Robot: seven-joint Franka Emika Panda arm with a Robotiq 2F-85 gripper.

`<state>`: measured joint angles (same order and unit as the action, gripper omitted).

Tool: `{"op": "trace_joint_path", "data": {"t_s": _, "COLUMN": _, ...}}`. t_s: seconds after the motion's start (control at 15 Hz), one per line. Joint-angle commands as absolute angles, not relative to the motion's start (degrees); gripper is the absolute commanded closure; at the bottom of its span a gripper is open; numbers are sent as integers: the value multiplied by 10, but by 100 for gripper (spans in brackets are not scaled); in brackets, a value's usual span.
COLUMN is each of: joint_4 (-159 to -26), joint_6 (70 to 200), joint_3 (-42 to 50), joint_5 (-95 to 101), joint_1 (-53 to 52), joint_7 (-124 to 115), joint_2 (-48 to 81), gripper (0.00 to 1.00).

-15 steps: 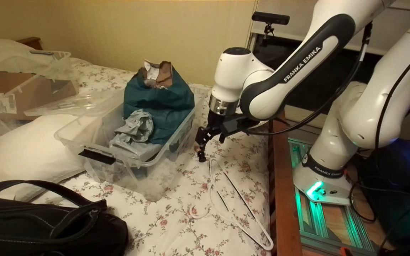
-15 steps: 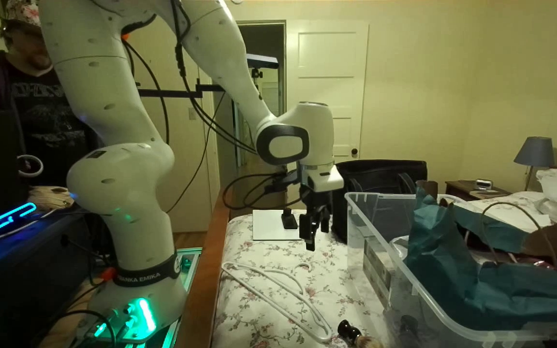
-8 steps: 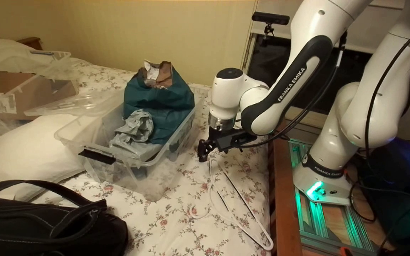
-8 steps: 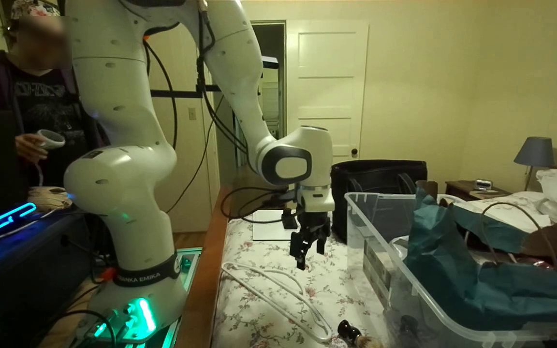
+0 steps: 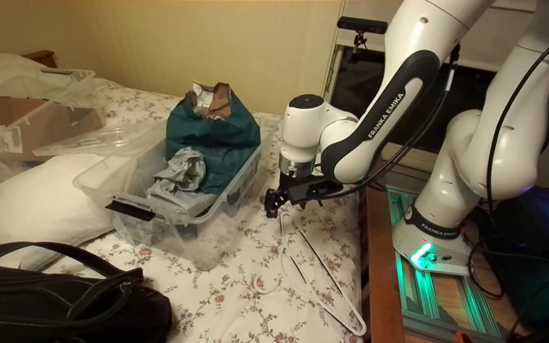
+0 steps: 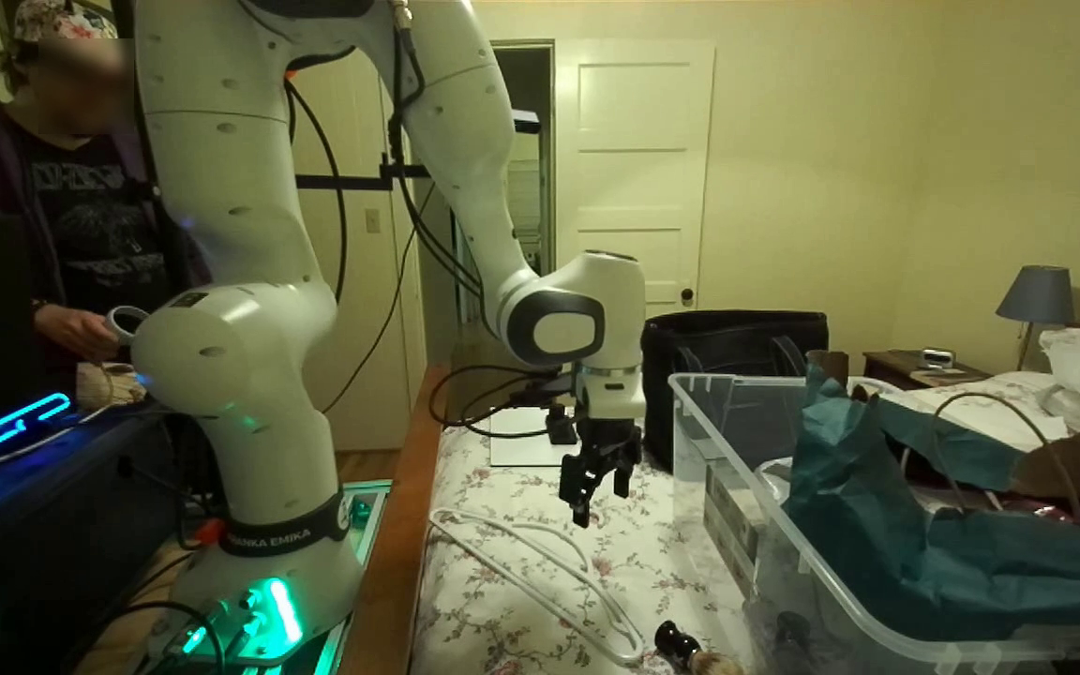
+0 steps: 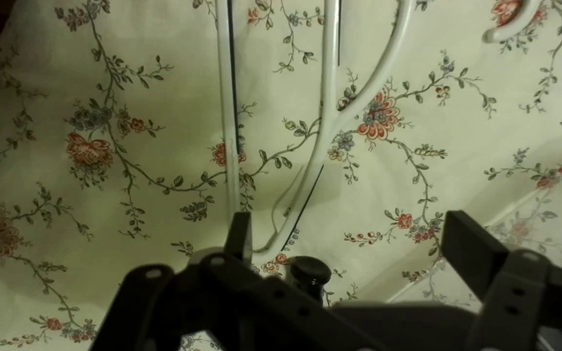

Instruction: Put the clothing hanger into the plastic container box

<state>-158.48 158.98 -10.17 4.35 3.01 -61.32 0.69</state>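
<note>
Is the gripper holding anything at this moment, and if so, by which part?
Nothing is held: the gripper stands open with no object in its grasp, and the hanger lies on the bed.

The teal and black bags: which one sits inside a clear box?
The teal bag: it stands in the plastic container box, poking out on top; the black bag is outside.

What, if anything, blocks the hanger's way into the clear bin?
The side wall of the bin; also a brush on the bed, between one end of the hanger and that wall. A teal bag fills part of the inside.
</note>
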Motion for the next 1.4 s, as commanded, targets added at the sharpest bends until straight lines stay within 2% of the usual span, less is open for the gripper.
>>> {"op": "trace_joint_path", "data": {"t_s": 0.0, "joint_4": -1585, "joint_6": 1635, "joint_3": -67, "joint_5": 14, "joint_1": 0, "joint_7": -658, "joint_2": 45, "gripper": 0}}
{"op": "trace_joint_path", "data": {"t_s": 0.53, "joint_4": -1586, "joint_6": 1739, "joint_3": -2, "joint_5": -4, "joint_1": -73, "joint_7": -729, "joint_2": 145, "gripper": 0}}
{"op": "trace_joint_path", "data": {"t_s": 0.8, "joint_4": -1586, "joint_6": 1803, "joint_3": -6, "joint_5": -73, "joint_1": -98, "joint_7": -721, "joint_2": 204, "gripper": 0}}
{"op": "trace_joint_path", "data": {"t_s": 0.93, "joint_4": -1585, "joint_6": 1830, "joint_3": -14, "joint_5": -103, "joint_1": -103, "joint_7": -714, "joint_2": 231, "gripper": 10}}
{"op": "trace_joint_path", "data": {"t_s": 1.0, "joint_4": -1585, "joint_6": 1842, "joint_3": -24, "joint_5": -116, "joint_1": -98, "joint_7": -711, "joint_2": 243, "gripper": 21}}
{"op": "trace_joint_path", "data": {"t_s": 1.2, "joint_4": -1584, "joint_6": 1885, "joint_3": -37, "joint_5": -143, "joint_1": -96, "joint_7": -705, "joint_2": 274, "gripper": 37}}
{"op": "trace_joint_path", "data": {"t_s": 1.27, "joint_4": -1584, "joint_6": 1898, "joint_3": -40, "joint_5": -149, "joint_1": -97, "joint_7": -704, "joint_2": 282, "gripper": 32}}
{"op": "trace_joint_path", "data": {"t_s": 1.33, "joint_4": -1584, "joint_6": 1909, "joint_3": -44, "joint_5": -153, "joint_1": -96, "joint_7": -702, "joint_2": 286, "gripper": 33}}
